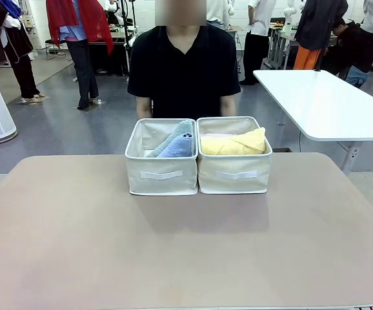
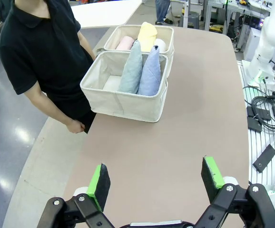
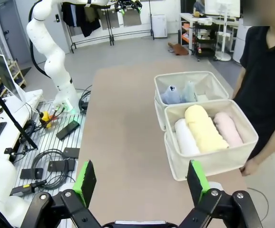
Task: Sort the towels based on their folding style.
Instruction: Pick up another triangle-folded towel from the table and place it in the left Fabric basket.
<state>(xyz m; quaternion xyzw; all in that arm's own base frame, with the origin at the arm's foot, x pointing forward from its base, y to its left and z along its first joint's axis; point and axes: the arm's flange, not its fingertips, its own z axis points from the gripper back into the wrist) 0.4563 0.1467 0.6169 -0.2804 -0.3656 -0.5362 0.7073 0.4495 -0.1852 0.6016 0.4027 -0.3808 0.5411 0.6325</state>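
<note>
Two beige baskets sit side by side, touching, on the tabletop (image 1: 77, 245), right in front of the person (image 1: 183, 71).

The left basket (image 1: 161, 174) holds the two cone towels. The light blue towel (image 1: 179, 147) and the grey-blue towel (image 1: 167, 139) lean together inside it, points up.

The right basket (image 1: 233, 173) holds the rolled towels. The yellow towel (image 1: 233, 143) lies on top in the middle. The pink towel (image 3: 229, 129) lies beside it, on the person's side. The white towel (image 3: 186, 137) lies on its other side.

The left claw (image 2: 155, 183) is wide open and holds nothing. It hangs over the bare tabletop, well away from the baskets. The right claw (image 3: 140, 183) is wide open too and holds nothing, well away from the baskets.
</note>
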